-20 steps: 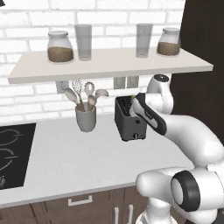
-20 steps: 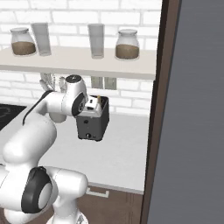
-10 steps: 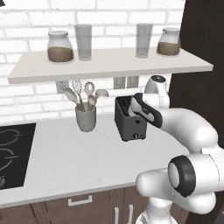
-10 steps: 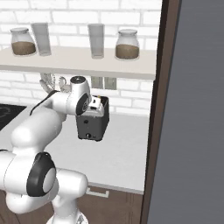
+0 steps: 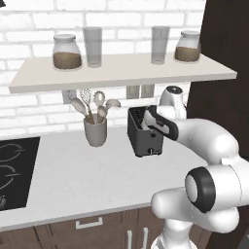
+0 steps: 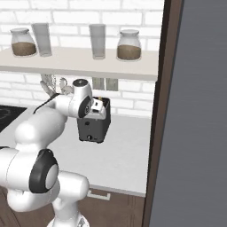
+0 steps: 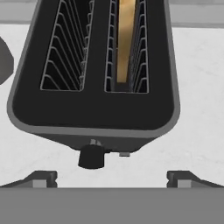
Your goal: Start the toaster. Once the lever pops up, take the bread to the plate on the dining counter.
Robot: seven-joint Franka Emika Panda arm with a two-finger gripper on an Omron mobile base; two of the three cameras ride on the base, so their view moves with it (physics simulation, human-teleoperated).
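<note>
Centre frame: toaster [image 7: 94, 65], dark grey, on the grey worktop [image 5: 73, 175]
Bread [image 7: 125, 39]: upright in right-hand slot
Lever [image 7: 124, 153]: lower centre, on front face
Gripper [image 7: 111, 178]: fingers wide apart, holding nothing, above toaster

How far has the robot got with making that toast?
Early days. The bread already sits in one slot of the toaster. Right now the claw hovers open just above the toaster's front end, over the lever, which looks untouched. Left to do: press it, wait for the pop, then carry the slice to the plate.
</note>
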